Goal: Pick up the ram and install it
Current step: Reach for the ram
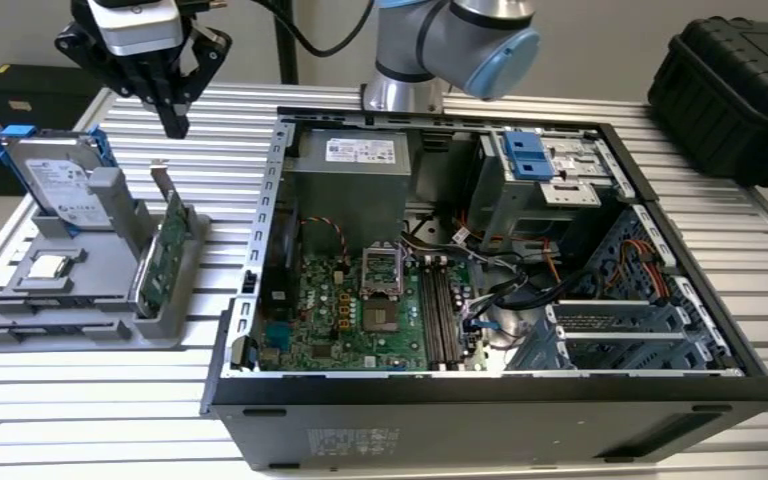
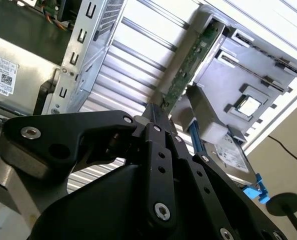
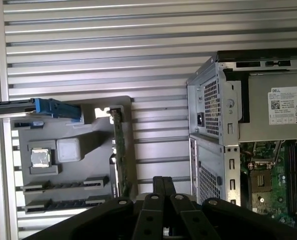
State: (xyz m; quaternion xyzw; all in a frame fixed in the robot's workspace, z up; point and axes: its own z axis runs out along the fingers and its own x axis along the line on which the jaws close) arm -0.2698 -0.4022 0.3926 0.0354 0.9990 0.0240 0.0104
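One black claw (image 1: 173, 122) hung with fingers pressed together, gripping nothing. Below it stood the green card (image 1: 171, 250). The ram (image 3: 63, 185), apparently a thin dark strip, lay slotted in the grey holder (image 3: 96, 140) beyond that card.

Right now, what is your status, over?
End effector shut, holding nothing. Hovers above gray holder, close to upright green card. Path below free: card off to the side.

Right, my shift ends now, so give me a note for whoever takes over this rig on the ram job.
End effector: shut, nothing seen in it, hovering over the gray fixture, near the green card, at the exterior view's left of the open computer case.
Ram: I cannot tell where it is.
Motherboard's long slots: inside the case, far from the end effector.
Done: no pickup shows.
Left: pick up and install.
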